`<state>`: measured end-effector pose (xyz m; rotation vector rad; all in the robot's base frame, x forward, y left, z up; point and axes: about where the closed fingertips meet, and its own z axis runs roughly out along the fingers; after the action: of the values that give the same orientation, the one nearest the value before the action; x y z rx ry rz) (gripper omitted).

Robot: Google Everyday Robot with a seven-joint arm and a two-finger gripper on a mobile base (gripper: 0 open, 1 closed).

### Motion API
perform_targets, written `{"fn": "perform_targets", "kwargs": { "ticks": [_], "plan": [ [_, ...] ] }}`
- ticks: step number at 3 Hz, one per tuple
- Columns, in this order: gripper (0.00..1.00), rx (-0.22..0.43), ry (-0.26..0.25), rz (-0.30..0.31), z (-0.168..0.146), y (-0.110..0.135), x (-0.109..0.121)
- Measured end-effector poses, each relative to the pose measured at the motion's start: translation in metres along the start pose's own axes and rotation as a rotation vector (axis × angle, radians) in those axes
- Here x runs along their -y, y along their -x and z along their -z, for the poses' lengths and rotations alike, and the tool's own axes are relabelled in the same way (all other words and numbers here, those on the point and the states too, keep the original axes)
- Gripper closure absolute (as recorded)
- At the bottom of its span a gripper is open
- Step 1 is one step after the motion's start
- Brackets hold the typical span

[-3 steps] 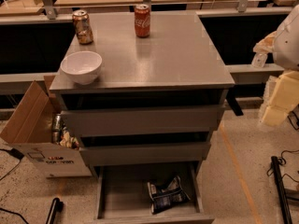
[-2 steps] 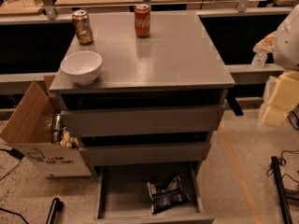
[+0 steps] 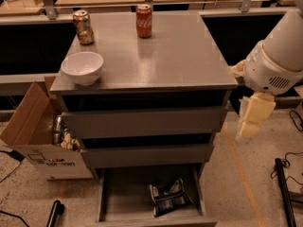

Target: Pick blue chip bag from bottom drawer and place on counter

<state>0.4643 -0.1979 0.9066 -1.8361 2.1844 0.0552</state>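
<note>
The blue chip bag (image 3: 169, 197) lies crumpled on the floor of the open bottom drawer (image 3: 123, 193), right of its middle. The grey counter (image 3: 180, 56) caps the cabinet above it. My gripper (image 3: 251, 119) hangs pale yellow from the white arm (image 3: 279, 56), off the cabinet's right side at the height of the top drawer front. It is well above and to the right of the bag and holds nothing that I can see.
On the counter stand a red soda can (image 3: 144, 20) at the back, a brown can (image 3: 83, 27) at the back left and a white bowl (image 3: 83, 67) at the front left. An open cardboard box (image 3: 33, 126) of items sits left of the cabinet. Black cables and a stand (image 3: 284, 188) lie on the floor at right.
My arm and gripper have moved a little left and down, closer to the cabinet's right side. The bag, drawer and counter items have not moved.
</note>
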Motion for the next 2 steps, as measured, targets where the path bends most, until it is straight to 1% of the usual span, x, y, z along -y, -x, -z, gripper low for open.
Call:
{"fn": "perform_targets", "kwargs": {
  "ticks": [1, 2],
  "plan": [
    [0.00, 0.102, 0.069, 0.033, -0.0827, -0.0108, 0.0015],
    [0.00, 0.101, 0.069, 0.033, -0.0820, -0.0106, 0.0011]
  ]
}}
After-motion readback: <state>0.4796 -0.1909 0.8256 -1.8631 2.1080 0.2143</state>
